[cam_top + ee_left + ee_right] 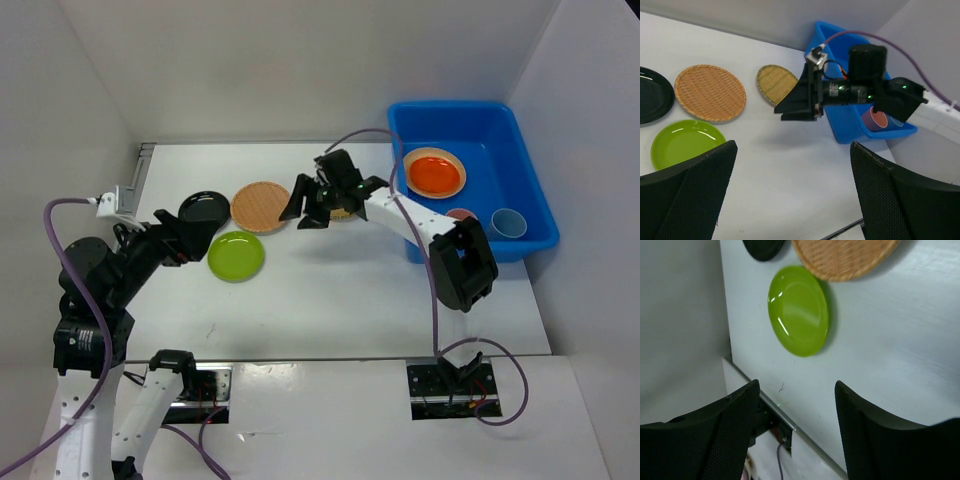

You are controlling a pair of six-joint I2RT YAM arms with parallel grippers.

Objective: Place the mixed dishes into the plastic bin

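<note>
Hanging over tabletop [330,290] left of the bin [488,160], left jaws and right jaws gape empty.

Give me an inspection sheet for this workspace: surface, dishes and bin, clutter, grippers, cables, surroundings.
Surface: white table, a few faint small marks.
Job's things: blue bin at the far right holds an orange plate, pink cup and blue cup; black plate, large woven plate, green plate and small bamboo plate lie on the table.
Clutter: nothing seen.
Grippers: left gripper open, empty, near the black plate; right gripper open, empty, by the small bamboo plate.
Cables: left purple cable and right purple cable run along the arms, off the dishes.
Surroundings: white walls around the table.
</note>
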